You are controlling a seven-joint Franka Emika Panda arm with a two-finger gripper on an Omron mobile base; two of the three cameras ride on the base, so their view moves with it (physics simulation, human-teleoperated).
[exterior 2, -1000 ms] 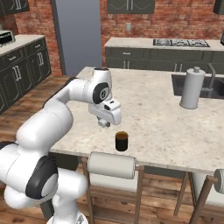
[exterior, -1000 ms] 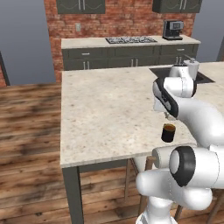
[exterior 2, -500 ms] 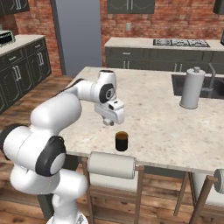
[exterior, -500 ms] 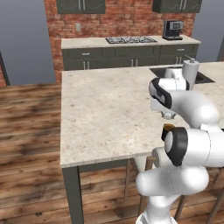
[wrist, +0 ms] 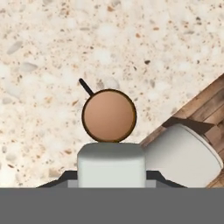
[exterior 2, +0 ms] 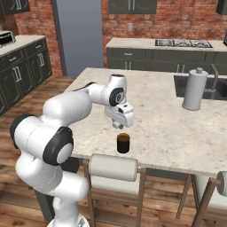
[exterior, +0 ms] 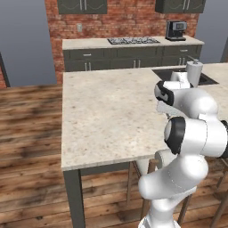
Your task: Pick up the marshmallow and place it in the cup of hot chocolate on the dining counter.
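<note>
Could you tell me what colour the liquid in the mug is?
Light brown, clearest in the hand view: cup of hot chocolate.

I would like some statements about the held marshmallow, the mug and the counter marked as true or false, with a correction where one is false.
1. The gripper jaws are shut on the small white soft-edged marshmallow. True.
2. The small dark mug of brown hot chocolate lies tipped on its side. False: it stands upright.
3. The marshmallow already floats in the mug. False: it is still in the jaws, above the mug.
4. The mug stands on the beige speckled stone dining counter, near its front edge. True.
5. A tall pale cylinder stands beside the sink. True.
</note>
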